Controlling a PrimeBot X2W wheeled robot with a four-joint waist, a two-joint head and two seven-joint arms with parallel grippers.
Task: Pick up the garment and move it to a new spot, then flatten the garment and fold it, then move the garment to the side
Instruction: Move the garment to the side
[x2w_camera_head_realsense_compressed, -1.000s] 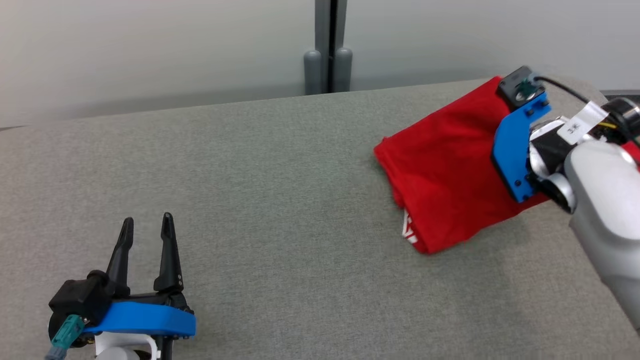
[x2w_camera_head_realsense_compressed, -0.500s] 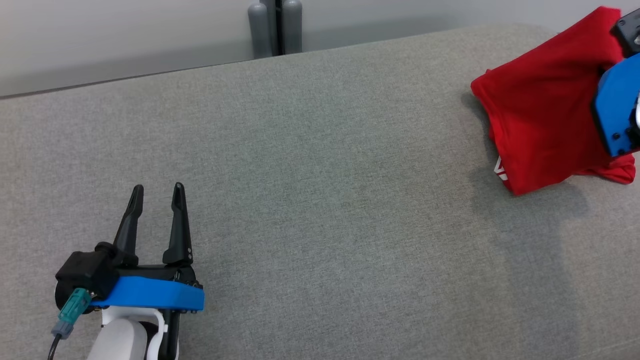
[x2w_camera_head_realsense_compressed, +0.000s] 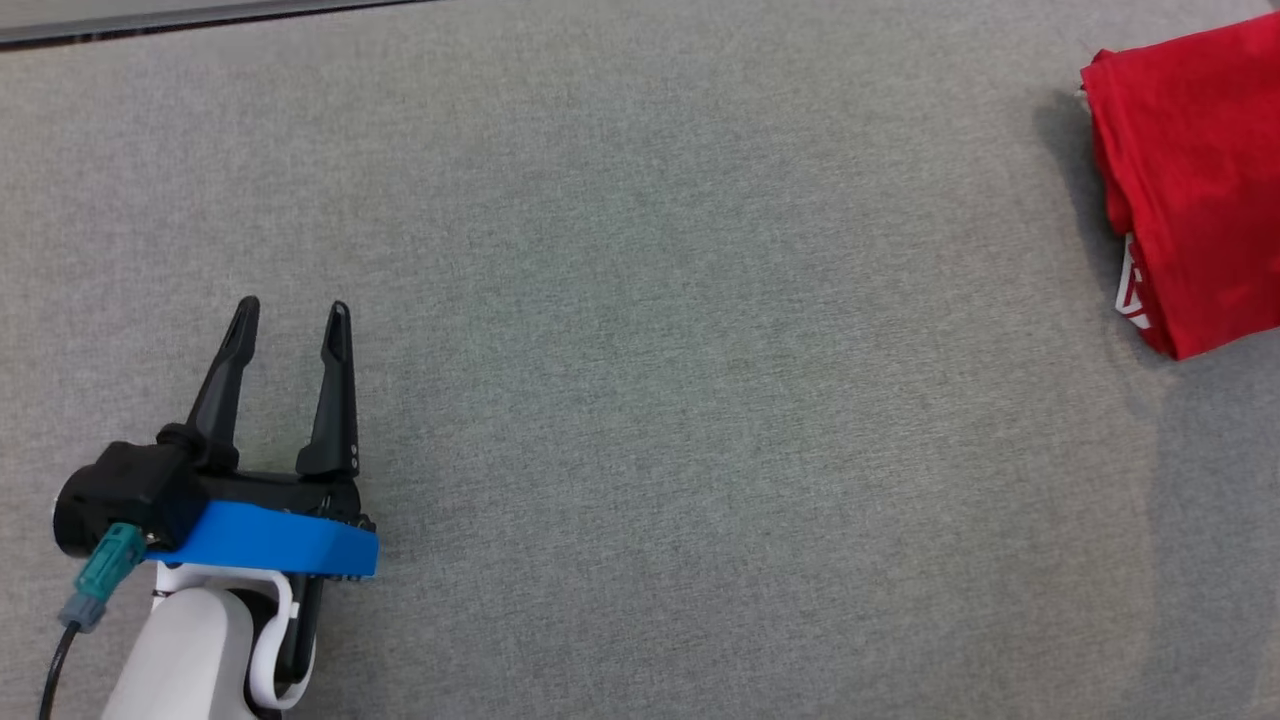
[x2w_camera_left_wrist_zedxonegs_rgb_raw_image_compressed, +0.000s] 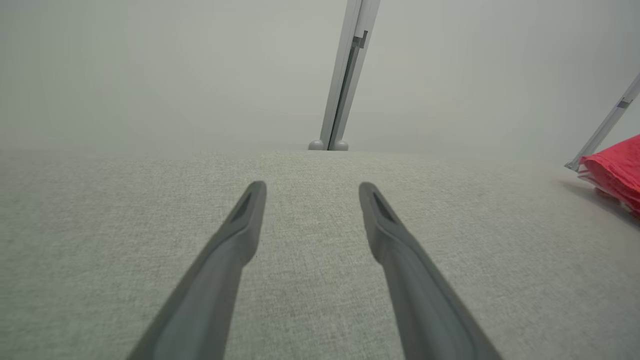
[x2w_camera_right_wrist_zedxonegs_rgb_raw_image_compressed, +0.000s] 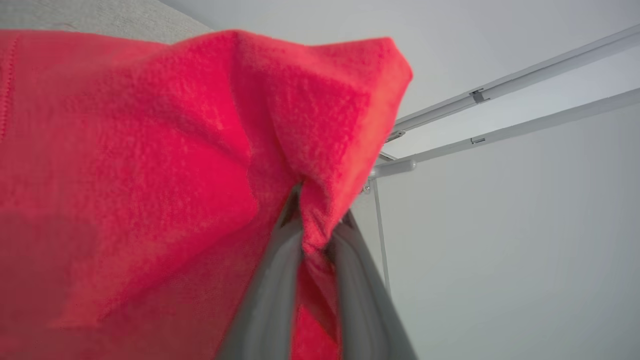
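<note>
place: lab-like test bay | cues: grey fabric worktable (x2w_camera_head_realsense_compressed: 640, 300), plain pale partition panels (x2w_camera_left_wrist_zedxonegs_rgb_raw_image_compressed: 150, 75), metal post (x2w_camera_left_wrist_zedxonegs_rgb_raw_image_compressed: 346, 75)

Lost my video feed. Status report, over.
Left gripper open, empty. Right gripper shut on folded red garment, at the right side of the grey surface. Nothing seen in the way.

Grey fabric surface (x2w_camera_head_realsense_compressed: 640, 400), pale wall (x2w_camera_left_wrist_zedxonegs_rgb_raw_image_compressed: 150, 65) behind, slim grey post (x2w_camera_left_wrist_zedxonegs_rgb_raw_image_compressed: 345, 75)
</note>
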